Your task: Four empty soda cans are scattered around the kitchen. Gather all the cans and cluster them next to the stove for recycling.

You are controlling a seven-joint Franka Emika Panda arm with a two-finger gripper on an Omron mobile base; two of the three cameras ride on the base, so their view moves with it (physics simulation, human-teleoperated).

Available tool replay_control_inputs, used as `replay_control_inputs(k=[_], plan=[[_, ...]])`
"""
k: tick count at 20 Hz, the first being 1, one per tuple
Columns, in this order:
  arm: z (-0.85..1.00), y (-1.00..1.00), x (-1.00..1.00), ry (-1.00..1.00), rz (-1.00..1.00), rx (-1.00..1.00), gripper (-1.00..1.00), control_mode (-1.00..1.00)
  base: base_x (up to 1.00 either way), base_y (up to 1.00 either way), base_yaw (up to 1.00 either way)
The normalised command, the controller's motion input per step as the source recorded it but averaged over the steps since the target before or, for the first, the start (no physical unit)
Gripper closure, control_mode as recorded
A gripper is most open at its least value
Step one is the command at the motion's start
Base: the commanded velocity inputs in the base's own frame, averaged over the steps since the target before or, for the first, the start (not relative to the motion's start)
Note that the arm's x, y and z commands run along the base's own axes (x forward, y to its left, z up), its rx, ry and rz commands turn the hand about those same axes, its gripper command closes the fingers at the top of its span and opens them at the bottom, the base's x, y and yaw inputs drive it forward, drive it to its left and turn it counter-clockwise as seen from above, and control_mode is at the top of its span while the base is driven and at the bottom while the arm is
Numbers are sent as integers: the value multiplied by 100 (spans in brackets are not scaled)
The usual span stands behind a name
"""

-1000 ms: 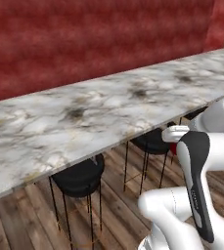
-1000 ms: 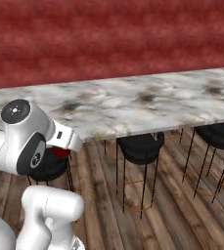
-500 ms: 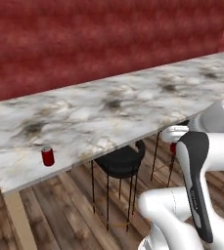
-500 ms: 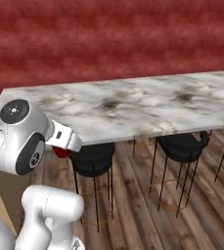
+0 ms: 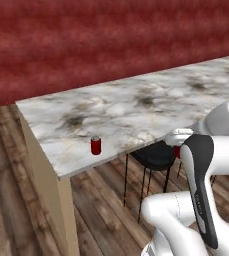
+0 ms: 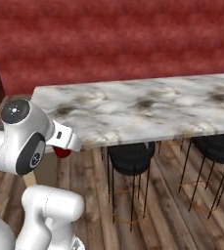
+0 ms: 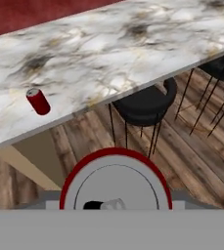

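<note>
Soda cans: I can see 2, both red with silver tops. 1 stands upright on the marble counter (image 5: 136, 107), near its front edge and close to the corner at the counter's end; call it the far can (image 5: 96, 145). The other, the held can (image 7: 116, 180), sits pinched in my gripper (image 7: 114, 207), its silver top with the pull tab facing my hand camera; its red side peeks out beside my wrist in the right base view. The counter is a long slab, white veined with grey and brown, on a tan side panel (image 5: 46, 190). Behind it runs a dark red wall (image 5: 101, 40). The floor (image 6: 167, 215) is brown wood planks. 2 black stools (image 6: 131, 157) on thin legs stand tucked under the counter's front edge. No writing on either can is readable.
</note>
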Motion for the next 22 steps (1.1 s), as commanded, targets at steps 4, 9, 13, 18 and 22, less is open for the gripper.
replay_control_inputs(k=[4, 9, 13, 18, 22], plan=[[0, 0, 0, 0, 0, 0, 100, 100, 0, 80, 9], [0, 0, 0, 0, 0, 0, 100, 100, 0, 74, 9], [0, 0, 0, 0, 0, 0, 100, 100, 0, 76, 9], [0, 0, 0, 0, 0, 0, 100, 100, 0, 76, 7], [0, 0, 0, 0, 0, 0, 100, 100, 0, 77, 4]])
